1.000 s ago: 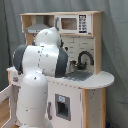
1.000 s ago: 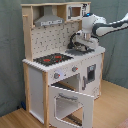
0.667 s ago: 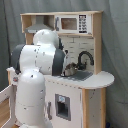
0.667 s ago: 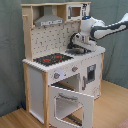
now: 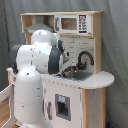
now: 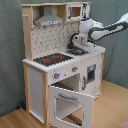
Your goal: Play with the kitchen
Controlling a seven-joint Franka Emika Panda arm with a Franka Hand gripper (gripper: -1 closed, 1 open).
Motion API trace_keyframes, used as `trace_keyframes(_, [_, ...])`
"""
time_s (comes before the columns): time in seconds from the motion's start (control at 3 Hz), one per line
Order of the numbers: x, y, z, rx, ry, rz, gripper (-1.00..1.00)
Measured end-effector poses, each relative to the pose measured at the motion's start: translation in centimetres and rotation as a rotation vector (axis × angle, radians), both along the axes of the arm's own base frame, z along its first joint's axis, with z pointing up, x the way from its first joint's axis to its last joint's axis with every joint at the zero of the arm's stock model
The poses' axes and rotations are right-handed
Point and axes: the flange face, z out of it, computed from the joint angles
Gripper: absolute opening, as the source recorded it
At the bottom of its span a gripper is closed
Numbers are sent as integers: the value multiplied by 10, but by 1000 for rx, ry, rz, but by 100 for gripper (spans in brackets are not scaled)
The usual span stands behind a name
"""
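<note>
Reaching over the kitchen (image 6: 60, 75), which stands on the floor with its oven door (image 6: 70, 102) swung open, the claw (image 6: 76, 46) hovers at the sink (image 5: 79, 75), its spread impossible to tell.

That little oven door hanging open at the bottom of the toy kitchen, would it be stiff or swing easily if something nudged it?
The oven door probably swings easily: it hangs open and tilted, apparently hinged along one edge. It looks like a thin white frame around a window, so likely light. A hard push might rock the kitchen, though its wide base suggests not.
</note>
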Motion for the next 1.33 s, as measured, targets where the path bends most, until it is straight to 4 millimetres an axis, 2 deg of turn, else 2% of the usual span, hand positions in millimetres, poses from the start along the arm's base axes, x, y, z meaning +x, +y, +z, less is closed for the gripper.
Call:
trace_keyframes(0.33, [1, 0, 0, 0, -3, 0, 100])
trace_keyframes(1.0, [24, 0, 3, 8, -121, -11, 100])
trace_keyframes(1.33, [10, 43, 29, 38, -128, 20, 100])
